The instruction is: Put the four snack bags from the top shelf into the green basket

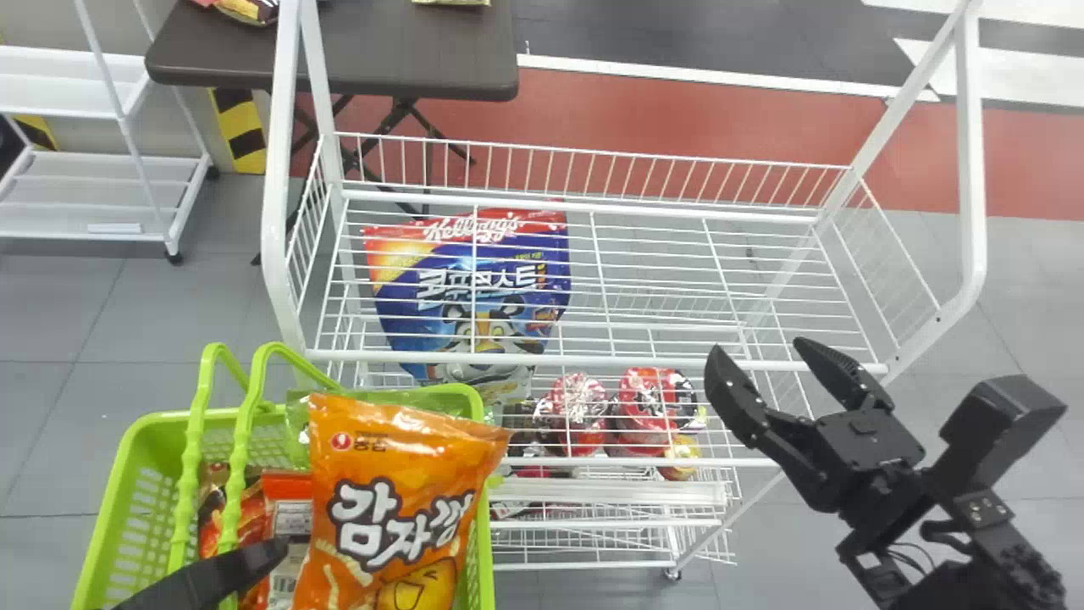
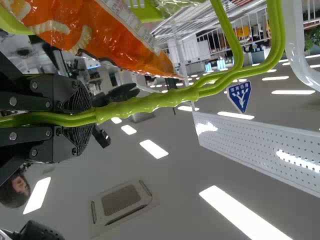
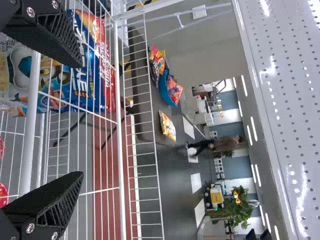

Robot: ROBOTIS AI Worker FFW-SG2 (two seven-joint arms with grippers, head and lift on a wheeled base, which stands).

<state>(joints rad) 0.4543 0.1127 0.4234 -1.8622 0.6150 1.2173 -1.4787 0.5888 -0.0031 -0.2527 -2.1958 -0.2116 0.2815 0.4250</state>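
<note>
orange snack bag | puffed, tilted | in green basket | overlapping red bag

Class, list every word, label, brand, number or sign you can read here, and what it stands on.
"감자깡": shiny orange plastic snack bag
"농심": same bag, upper left
"Kellogg's": large red-and-blue plastic bag, top
"콘푸로스트": same bag, below that
Too small to read: blue-and-white sign; white label on red plastic packet; print on red lower-shelf packages.

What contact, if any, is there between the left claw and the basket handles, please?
Touching; the left wrist view shows the left claw closed around the basket handles.
</note>
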